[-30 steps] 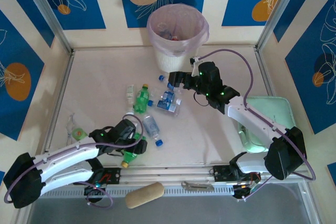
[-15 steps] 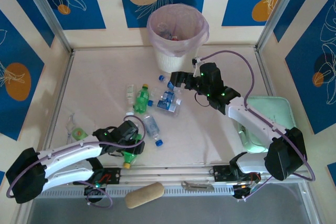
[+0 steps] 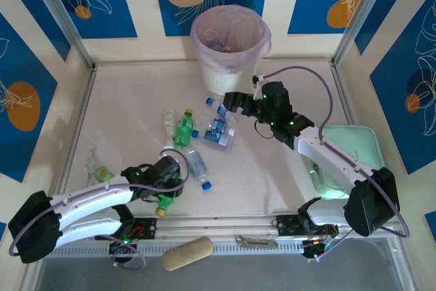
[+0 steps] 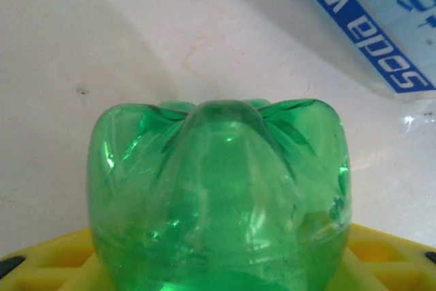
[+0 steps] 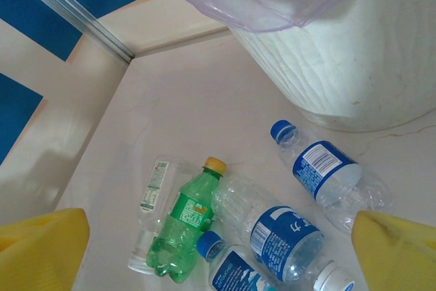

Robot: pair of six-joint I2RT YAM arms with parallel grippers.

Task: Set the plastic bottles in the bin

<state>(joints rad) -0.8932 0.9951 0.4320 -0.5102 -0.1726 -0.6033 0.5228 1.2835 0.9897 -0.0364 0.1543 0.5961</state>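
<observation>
Cream table (image 3: 129, 93), boxed in by blue panels printed with leaves and orange discs. At the middle of the far edge, the bin (image 3: 219, 78): white, ribbed, lined with a pale pink bag, a few bottles dimly visible inside.

Close to the near edge, left of centre, a held green bottle (image 3: 165, 203) with a yellow cap, lying flat under the left gripper (image 3: 168, 189). In the left wrist view, lobed green base snug against yellow pads, jaws narrowed onto its flanks. Firmness of that hold impossible to judge. Just beside it, a clear bottle with a blue cap (image 3: 197, 165).

Right gripper (image 3: 228, 103) between the bin and the mid-table heap (image 3: 218, 129), jaws spread wide, nothing between them.

Probable trouble:
- Thin, slick plastic, apt to buckle and squirt free under a pinch so near the rounded base.
- Long carry to the far edge, over the heap and toward the right arm beside the bin, with a fair chance of a clash or a short drop.
- Slack liner lip, likely to snag a bottle carried low.

Count:
- Two green bottles, the second green bottle (image 3: 182, 128) mid-table.
- One white-labelled clear bottle (image 3: 168, 121) touching it.
- At least three blue-labelled ones in the heap.
- Two small crushed pieces (image 3: 95, 167) by the left edge, too small to name.
- One bin.
- One pale green tray (image 3: 361, 142) at the right edge.
- One tan roll (image 3: 187, 253) beyond the near edge.
</observation>
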